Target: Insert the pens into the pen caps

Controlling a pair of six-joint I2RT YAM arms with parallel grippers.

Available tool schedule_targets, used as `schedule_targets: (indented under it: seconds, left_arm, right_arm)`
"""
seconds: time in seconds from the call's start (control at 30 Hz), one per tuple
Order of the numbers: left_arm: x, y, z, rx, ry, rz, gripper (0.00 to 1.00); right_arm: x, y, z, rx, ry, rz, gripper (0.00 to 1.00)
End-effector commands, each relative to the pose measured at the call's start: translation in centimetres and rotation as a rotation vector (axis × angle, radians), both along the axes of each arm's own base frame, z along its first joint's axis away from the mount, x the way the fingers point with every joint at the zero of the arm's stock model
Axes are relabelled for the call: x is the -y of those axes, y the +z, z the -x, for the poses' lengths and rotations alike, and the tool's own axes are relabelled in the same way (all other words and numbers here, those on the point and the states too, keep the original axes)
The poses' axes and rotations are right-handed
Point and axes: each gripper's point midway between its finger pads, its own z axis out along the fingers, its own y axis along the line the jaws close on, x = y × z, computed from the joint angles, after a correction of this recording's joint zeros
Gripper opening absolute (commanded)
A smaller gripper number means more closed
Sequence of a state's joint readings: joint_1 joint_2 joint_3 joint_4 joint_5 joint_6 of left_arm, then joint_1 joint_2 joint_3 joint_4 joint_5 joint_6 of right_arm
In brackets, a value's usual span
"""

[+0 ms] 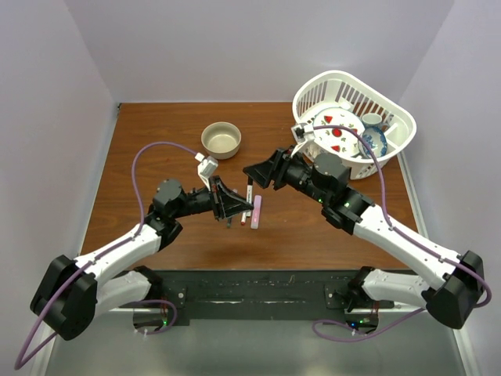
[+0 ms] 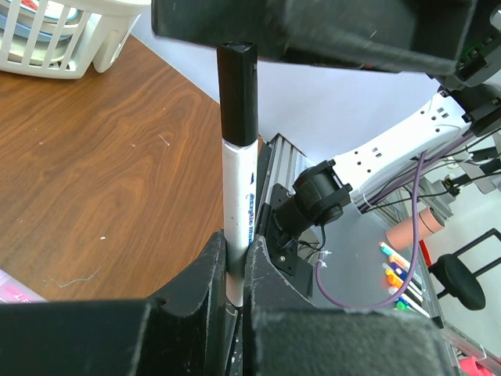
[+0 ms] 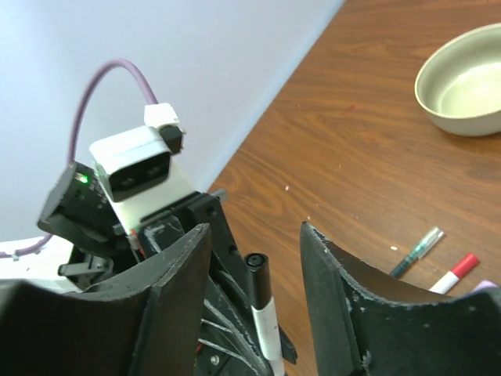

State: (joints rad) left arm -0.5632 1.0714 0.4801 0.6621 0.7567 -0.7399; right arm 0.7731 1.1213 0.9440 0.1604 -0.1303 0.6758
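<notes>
A: Where is the pen being held?

B: The white pen (image 2: 239,188) is pinched low on its body by the left gripper (image 2: 236,254), over the middle of the counter (image 1: 156,157). A black cap (image 2: 237,86) is seen on its top end.

A: And the right gripper (image 3: 254,235)?

B: Its fingers are spread, one on each side of the capped end. The cap does not seem to be touched.

A: How can this step be done well?

B: The cap looks pushed on. Still, the right gripper should close on it and push it firmly home, straight along the pen, so that the cap is not knocked crooked. The pen should be held tight and steady.

A: Is room left for moving?

B: Some. A pink marker (image 1: 257,211) and a red-capped pen (image 3: 455,272) are lying on the counter just beside the grippers, so low moves should be watched. The tan bowl (image 3: 462,82) is set well apart on the far side. The white basket (image 1: 307,100) is at the far right, near the right arm. Open wood is seen to the left.
</notes>
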Motion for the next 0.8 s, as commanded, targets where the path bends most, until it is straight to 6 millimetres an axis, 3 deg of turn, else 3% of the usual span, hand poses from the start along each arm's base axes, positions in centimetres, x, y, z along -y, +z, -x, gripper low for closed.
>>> schedule_targets:
  seconds: [0.0, 0.13, 0.2, 0.3, 0.57, 0.77]
  left_arm:
    - [-0.1, 0.9, 0.3, 0.06, -0.018, 0.019, 0.0]
    - [0.0, 1.0, 0.3, 0.062, -0.023, 0.022, 0.0]
    - [0.0, 1.1, 0.2, 0.062, -0.018, 0.024, 0.0]
    - [0.0, 1.3, 0.1, 0.061, -0.016, 0.03, 0.0]
    - [0.4, 2.4, 0.2, 0.087, -0.046, 0.042, 0.0]
    - [0.5, 3.5, -1.2, 0.118, -0.009, 0.023, 0.0]
  right_arm:
    - [-0.5, 1.7, 0.6, 0.042, 0.05, -0.001, 0.49]
    - [-0.7, 0.9, 0.8, 0.027, 0.064, 0.008, 0.42]
    - [-0.7, 0.7, 0.9, 0.03, 0.073, 0.003, 0.3]
    - [-0.9, -0.1, 1.2, 0.015, 0.088, 0.01, 0.22]
    - [-1.2, -3.3, 3.4, -0.024, 0.204, 0.055, 0.0]
    - [-0.8, -5.8, 5.2, -0.051, 0.267, 0.118, 0.0]
